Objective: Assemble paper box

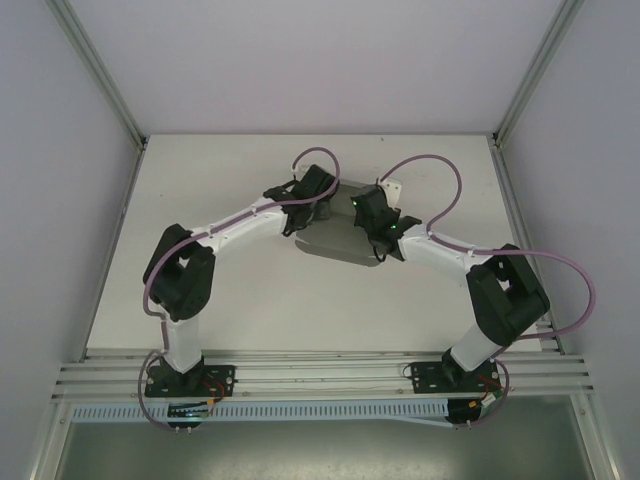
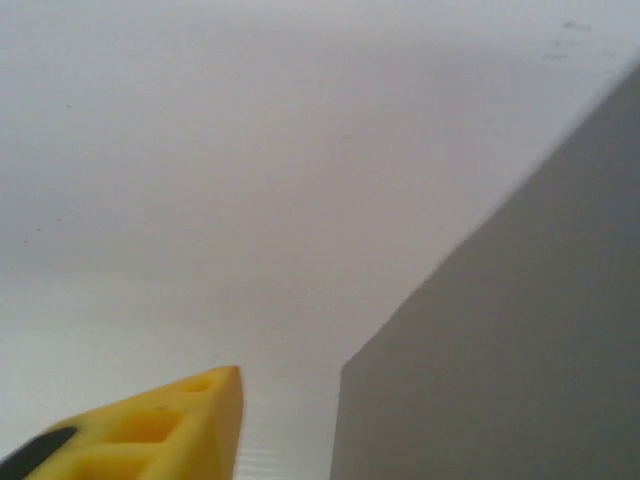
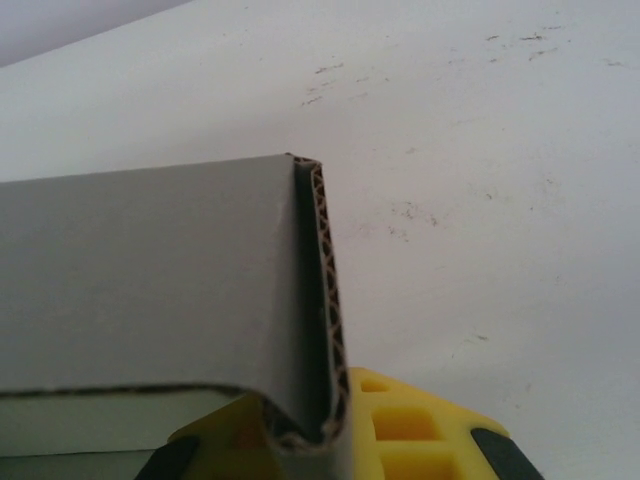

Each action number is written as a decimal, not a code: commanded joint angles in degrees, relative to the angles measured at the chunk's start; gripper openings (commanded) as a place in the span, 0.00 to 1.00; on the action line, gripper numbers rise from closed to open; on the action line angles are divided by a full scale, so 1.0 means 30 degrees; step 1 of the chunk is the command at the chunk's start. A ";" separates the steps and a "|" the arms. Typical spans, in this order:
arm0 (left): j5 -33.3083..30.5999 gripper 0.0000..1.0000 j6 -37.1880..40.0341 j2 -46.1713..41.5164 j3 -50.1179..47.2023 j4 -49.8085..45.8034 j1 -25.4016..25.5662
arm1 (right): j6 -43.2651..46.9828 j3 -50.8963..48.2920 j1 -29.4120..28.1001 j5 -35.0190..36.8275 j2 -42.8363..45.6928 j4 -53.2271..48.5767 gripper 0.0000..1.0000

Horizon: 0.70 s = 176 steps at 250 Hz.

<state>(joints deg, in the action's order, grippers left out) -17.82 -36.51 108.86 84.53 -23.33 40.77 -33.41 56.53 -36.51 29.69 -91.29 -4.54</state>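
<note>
1. White tabletop (image 1: pixel 300 310) takes up the middle of the overhead view. Pale walls (image 1: pixel 60 150) close it in, and an aluminium rail (image 1: pixel 320 370) at the near edge carries both arm bases.
2. The left arm (image 1: pixel 180 280) and the right arm (image 1: pixel 505 295) bend inward and meet over the far middle of the table, with purple cables (image 1: pixel 440 170) looping above their wrists.
3. The paper box (image 1: pixel 335 245), matte grey cardboard, lies on the table between the two wrists, toward the far centre. From above it looks like a low grey panel, partly covered by both wrists.
4. The right gripper (image 3: pixel 310 445) is clamped on the paper box. Its wrist camera shows a folded-over cardboard wall pinched between the two yellow fingers (image 3: pixel 420 435) and rising away from them.
5. The left gripper (image 1: pixel 300 212) sits at the box's left end. Its wrist camera shows one yellow fingertip (image 2: pixel 170 430) well above the table, just beside a grey panel edge, with bare white table between them. Its jaws stand apart.
6. The cut edge (image 3: pixel 330 300) of the cardboard shows corrugated fluting that runs down to the right fingers.
</note>
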 commanded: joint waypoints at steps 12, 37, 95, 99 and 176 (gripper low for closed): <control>0.2791 0.61 0.1781 -0.1481 -0.1103 0.2251 -0.0287 | -0.0078 0.0012 0.0350 0.0349 0.0610 0.0174 0.00; 0.3725 0.72 0.2200 -0.2244 -0.1779 0.3139 -0.0276 | 0.0329 -0.0033 0.0334 0.0144 0.0758 0.0076 0.00; 0.4606 0.90 0.2608 -0.3071 -0.2545 0.3935 -0.0368 | 0.0649 0.0173 0.0339 -0.0078 0.0781 -0.0414 0.00; 0.4538 0.89 0.2592 -0.3057 -0.2479 0.3754 -0.0420 | 0.0734 0.0203 0.0333 -0.0090 0.0806 -0.0471 0.00; 0.7933 0.69 0.3519 -0.3532 -0.4108 0.5309 -0.2166 | 0.1200 0.0386 0.0351 -0.0928 0.1015 -0.0760 0.00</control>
<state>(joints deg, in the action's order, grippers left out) -0.05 -28.73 99.98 74.26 -11.79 35.73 -30.81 56.51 -35.70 27.99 -90.15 -6.48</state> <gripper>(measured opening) 0.719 0.079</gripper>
